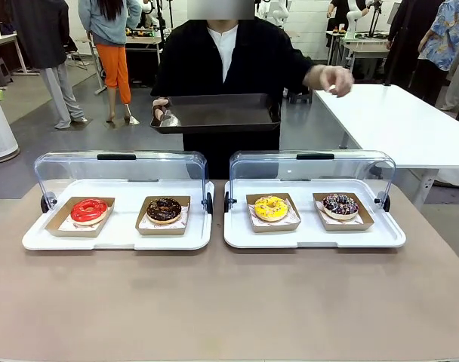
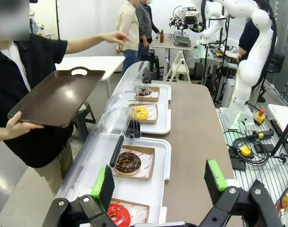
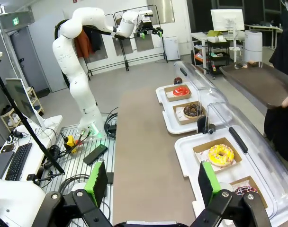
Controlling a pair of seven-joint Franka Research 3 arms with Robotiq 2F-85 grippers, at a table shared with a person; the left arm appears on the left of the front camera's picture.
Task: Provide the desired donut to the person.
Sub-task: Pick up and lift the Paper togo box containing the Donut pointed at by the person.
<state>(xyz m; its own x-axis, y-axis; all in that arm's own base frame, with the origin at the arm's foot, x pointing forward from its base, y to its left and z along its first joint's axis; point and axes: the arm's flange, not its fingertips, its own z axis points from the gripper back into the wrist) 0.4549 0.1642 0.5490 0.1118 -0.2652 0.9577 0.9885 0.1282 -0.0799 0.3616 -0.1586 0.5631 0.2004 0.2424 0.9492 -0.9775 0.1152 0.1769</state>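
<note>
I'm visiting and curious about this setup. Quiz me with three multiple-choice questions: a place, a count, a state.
1. The person holds a dark tray that is: A empty; B holding a donut; C upside down.
2. How many donuts lie out? A two; B four; C six.
3. The yellow donut lies: A on the dark tray; B on a plate; C in the right white tray.
Answers: 1 A, nothing lies on it. 2 B, red, chocolate, yellow and sprinkled. 3 C, at that tray's inner end.
</note>
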